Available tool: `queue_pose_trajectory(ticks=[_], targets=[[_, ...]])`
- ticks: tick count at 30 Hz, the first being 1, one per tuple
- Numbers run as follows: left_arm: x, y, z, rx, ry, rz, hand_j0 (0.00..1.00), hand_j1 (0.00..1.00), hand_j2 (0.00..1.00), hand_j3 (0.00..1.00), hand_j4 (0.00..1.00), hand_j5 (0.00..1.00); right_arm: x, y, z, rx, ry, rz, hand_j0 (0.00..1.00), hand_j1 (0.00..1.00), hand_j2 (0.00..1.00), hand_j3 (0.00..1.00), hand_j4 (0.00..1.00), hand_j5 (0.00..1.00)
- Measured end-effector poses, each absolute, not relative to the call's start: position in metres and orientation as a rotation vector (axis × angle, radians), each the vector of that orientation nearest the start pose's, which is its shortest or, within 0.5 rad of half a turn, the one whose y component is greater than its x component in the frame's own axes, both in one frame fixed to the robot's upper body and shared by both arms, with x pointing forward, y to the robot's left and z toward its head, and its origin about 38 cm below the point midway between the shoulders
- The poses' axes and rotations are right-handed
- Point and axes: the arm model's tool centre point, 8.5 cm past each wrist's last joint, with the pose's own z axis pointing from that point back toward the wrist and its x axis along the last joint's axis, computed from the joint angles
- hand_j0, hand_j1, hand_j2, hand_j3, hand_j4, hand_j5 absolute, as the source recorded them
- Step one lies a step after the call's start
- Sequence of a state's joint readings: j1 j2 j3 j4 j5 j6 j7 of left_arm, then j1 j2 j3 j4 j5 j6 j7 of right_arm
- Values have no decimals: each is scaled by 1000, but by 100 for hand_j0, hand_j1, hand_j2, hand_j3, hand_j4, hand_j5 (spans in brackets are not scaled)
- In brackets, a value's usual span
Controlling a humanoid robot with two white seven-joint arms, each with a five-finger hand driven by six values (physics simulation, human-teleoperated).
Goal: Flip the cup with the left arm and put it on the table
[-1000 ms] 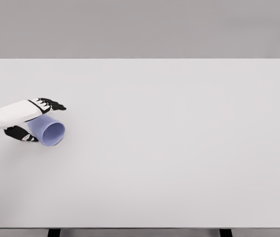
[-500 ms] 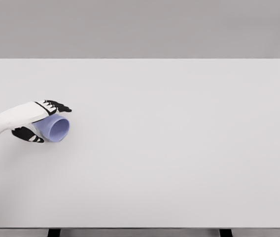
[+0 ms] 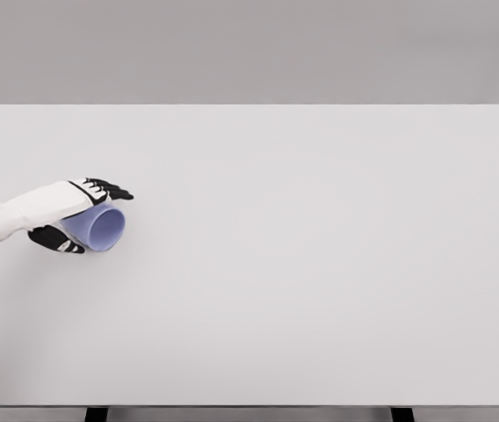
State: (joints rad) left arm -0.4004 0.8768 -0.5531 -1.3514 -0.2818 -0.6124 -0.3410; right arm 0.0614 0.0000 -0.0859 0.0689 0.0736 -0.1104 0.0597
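One cup: pale blue-violet cup [image 3: 102, 229], lying on its side between open fingers and thumb, open mouth facing right and slightly toward the camera, at the far left of the surface.
Left hand: left hand [image 3: 72, 218], white with black fingers, entering from the left edge on a white forearm.
Fingers: black fingers [image 3: 111, 188] stretched over the top of the cup, thumb [image 3: 56, 240] curled under its near side, still open around the cup's body.
Contact: cup between upper fingers and thumb; whether it touches the surface below, impossible to tell.
Surface: broad white surface [image 3: 320, 264], spanning nearly the whole head view, dark legs showing at the bottom edge.
Backdrop: plain grey wall [image 3: 249, 48] behind the far edge.
Right arm: out of view.
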Motion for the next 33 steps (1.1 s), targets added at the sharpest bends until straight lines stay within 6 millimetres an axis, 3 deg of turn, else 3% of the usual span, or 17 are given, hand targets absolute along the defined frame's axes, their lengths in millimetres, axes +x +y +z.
queue_pose_trajectory(ticks=[9,14,33], targets=[[398,360,138,279,-1409,-1785,90,90,90,90,90,90,-52,-264,-258,-23,19,-14,100,100,100,100,100,100],[398,359,137,275,-1408,-1783,79,79,79,79,79,79,-52,-264,-258,-23,19,-14,100,100,100,100,100,100],[399,355,152,258,-1474,-1747,79,79,79,79,79,79,-52,-264,-258,-23,19,-14,100,100,100,100,100,100]])
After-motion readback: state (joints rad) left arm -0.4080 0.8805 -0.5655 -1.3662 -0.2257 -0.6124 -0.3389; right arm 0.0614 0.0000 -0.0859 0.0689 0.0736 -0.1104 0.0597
